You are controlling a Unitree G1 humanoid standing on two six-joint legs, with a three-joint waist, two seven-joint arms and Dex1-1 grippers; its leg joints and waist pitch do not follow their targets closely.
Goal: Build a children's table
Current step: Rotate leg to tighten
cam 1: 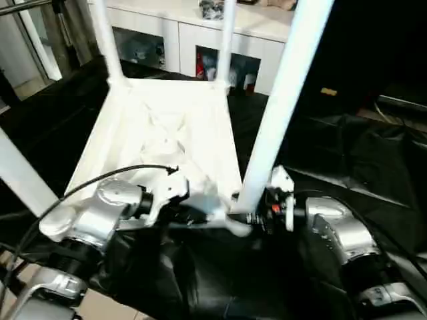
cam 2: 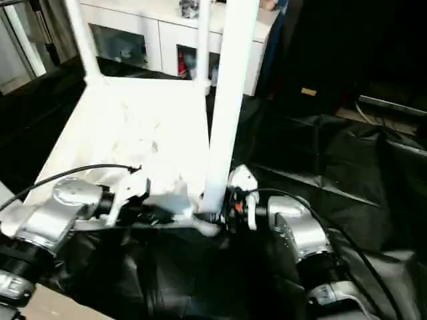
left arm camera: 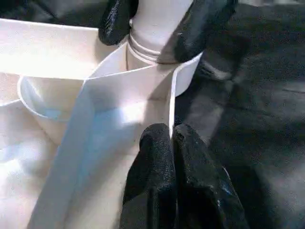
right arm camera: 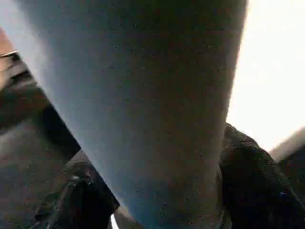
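Observation:
The children's table lies upside down on a black cloth, its ribbed white underside [cam 1: 160, 133] facing up. Two tube legs stand in the far corners [cam 1: 107, 40] [cam 1: 225, 40], and another leg [cam 1: 20, 173] crosses the near left. The near-right leg [cam 1: 280, 100] rises from its corner socket [left arm camera: 143, 90]. My right gripper [cam 1: 245, 208] is shut on the base of this leg, one black finger on each side [left arm camera: 114, 21]. My left gripper [left arm camera: 172, 143] is shut on the thin rim of the top beside that socket.
A white cabinet [cam 1: 187, 33] with open shelves stands behind the table. Black cloth [cam 1: 347, 153] covers the ground around the table and falls in folds to the right. A strip of pale floor [cam 1: 100, 307] shows at the near left.

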